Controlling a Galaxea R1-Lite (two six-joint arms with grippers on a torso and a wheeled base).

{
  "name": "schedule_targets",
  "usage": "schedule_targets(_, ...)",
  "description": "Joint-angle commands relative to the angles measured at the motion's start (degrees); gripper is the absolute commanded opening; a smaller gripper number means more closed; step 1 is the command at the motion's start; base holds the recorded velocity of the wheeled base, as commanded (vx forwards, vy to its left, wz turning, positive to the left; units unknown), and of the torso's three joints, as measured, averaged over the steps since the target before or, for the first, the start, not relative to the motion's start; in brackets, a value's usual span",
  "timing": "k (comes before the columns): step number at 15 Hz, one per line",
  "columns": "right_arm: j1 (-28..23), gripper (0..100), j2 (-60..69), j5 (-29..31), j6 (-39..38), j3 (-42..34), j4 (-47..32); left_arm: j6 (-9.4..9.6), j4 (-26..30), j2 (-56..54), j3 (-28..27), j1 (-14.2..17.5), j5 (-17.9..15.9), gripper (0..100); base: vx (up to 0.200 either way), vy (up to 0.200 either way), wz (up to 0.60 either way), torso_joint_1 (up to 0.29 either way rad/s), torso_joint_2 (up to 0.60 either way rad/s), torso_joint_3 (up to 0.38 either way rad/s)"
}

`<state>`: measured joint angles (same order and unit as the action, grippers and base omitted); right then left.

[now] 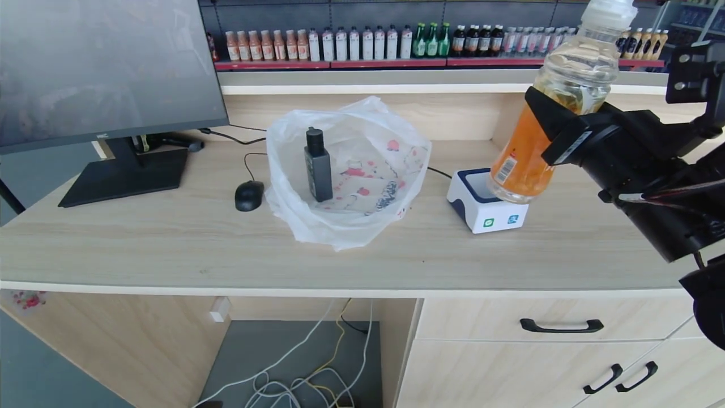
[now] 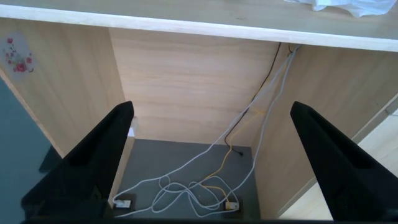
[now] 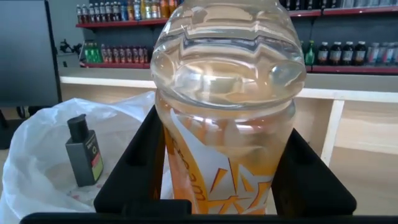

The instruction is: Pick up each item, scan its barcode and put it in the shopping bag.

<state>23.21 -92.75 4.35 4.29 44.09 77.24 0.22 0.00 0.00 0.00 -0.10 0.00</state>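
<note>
one drink bottle (image 1: 524, 150) pinched in your right jaws over the scanner (image 1: 488, 214), frame right, left jaws spread

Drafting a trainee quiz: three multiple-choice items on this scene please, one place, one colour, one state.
1. The dark bottle stands: A in the shopping bag; B on the scanner; C by the mouse.
2. The drink bottle's liquid is: A green; B orange; C blue.
3. The right gripper is: A open; B shut on the drink bottle; C on the counter.
1 A, bag walls surround it. 2 B, orange fills its lower part. 3 B, fingers clamp its sides.
</note>
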Motion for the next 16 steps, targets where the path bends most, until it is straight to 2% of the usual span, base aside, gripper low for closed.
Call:
schedule_targets(1, 0.0, 0, -0.1, -0.2, 0.6, -0.2, 0.1, -0.04, 0.0, 0.0, 0.0, 0.0, 0.0, 100, 0.0, 0.0, 0.0, 0.0, 0.0, 0.0)
schedule_targets(4, 0.0, 0, -0.7, -3.3, 4.9, 3.7, -0.2, -0.13, 0.0, 0.0, 0.0, 0.0, 0.0, 100, 0.0, 0.0, 0.0, 0.0, 0.0, 0.0)
schedule_targets(8, 0.0, 0, -2.4, -3.3, 7.8, 8.9, -2.2, -0.13, 0.0, 0.0, 0.0, 0.0, 0.0, 100, 0.0, 0.0, 0.0, 0.0, 0.0, 0.0)
schedule_targets(10, -0.7, 0, -3.5, -3.5, 11.6, 13.2, -5.3, -0.13, 0.0, 0.0, 0.0, 0.0, 0.0, 100, 0.0, 0.0, 0.0, 0.0, 0.0, 0.0)
schedule_targets(13, -3.6, 0, -5.6, -8.3, 17.9, 19.5, -9.7, -0.13, 0.0, 0.0, 0.0, 0.0, 0.0, 100, 0.0, 0.0, 0.0, 0.0, 0.0, 0.0)
schedule_targets(16, -5.8, 0, -6.0, -11.6, 23.3, 21.6, -13.1, -0.13, 0.0, 0.0, 0.0, 0.0, 0.0, 100, 0.0, 0.0, 0.0, 0.0, 0.0, 0.0)
